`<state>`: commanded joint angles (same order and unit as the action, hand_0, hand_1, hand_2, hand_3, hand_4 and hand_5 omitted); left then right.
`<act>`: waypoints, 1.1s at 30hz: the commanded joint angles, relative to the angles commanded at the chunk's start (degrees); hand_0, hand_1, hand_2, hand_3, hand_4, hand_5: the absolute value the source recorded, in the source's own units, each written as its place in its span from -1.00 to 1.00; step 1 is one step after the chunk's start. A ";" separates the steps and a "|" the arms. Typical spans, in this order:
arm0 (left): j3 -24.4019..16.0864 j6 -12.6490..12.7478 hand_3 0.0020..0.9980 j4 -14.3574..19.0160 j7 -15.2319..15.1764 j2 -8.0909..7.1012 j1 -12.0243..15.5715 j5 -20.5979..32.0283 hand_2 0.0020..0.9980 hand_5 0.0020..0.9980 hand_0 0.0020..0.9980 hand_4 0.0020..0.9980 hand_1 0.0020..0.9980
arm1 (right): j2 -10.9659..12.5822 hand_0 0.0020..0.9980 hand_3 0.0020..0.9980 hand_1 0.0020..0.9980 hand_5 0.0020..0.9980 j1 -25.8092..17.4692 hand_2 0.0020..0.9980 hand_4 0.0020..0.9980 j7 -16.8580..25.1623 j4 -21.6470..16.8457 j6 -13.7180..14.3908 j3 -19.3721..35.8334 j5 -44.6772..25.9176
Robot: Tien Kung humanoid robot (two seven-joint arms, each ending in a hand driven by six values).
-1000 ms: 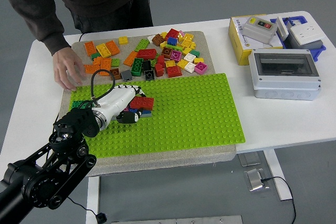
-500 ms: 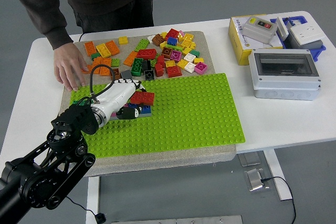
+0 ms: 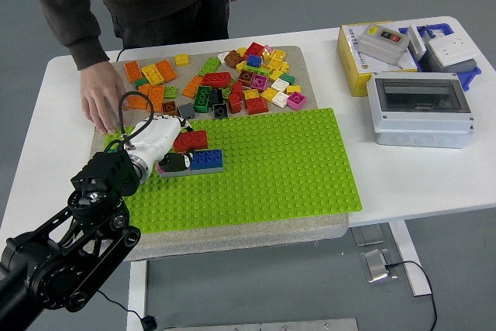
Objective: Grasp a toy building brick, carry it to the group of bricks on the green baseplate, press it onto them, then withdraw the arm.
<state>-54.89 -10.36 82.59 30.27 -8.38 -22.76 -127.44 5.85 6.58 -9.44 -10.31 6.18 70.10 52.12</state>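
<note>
My left hand (image 3: 177, 145) reaches in from the lower left over the left part of the green baseplate (image 3: 279, 160). Its white fingers (image 3: 159, 133) curl around a red brick (image 3: 191, 140), with the dark thumb tip below it. Just right of the thumb, a blue brick (image 3: 207, 160) sits on the baseplate on top of a low grey and pink brick group (image 3: 172, 170). The red brick lies up and left of the blue one, touching its upper edge. A loose pile of bricks (image 3: 232, 79) lies on the mat behind the baseplate.
A person stands at the far left; one hand (image 3: 103, 104) rests flat on the mat's left edge, close to my hand. A yellow box (image 3: 358, 67), a grey enclosure (image 3: 421, 109) and a blue bin (image 3: 446, 48) stand at the right.
My left hand has moved left and slightly back with the red brick, uncovering the blue brick. The person's hand slid a little toward the far side.
</note>
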 joint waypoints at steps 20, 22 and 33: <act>4.56 0.60 0.08 2.69 1.68 -1.29 0.42 2.56 0.71 -0.40 0.91 0.06 0.79 | 0.03 0.25 0.23 0.24 0.48 -0.02 0.24 -0.07 -0.06 0.00 0.08 0.71 0.83; 4.97 0.79 0.08 2.22 1.57 -1.18 0.23 2.66 0.71 -0.38 0.90 0.04 0.80 | -0.01 0.25 0.23 0.24 0.48 0.01 0.24 -0.07 -0.05 0.00 0.09 0.69 0.76; 6.33 1.83 0.07 0.89 0.71 -0.44 -0.45 2.66 0.71 -0.37 0.90 0.02 0.80 | -0.18 0.26 0.23 0.25 0.48 0.08 0.24 -0.07 -0.06 0.00 0.11 0.65 0.63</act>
<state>-48.55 -8.52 83.48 30.98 -8.82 -23.21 -124.78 5.67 6.65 -9.50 -10.31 6.28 70.75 52.75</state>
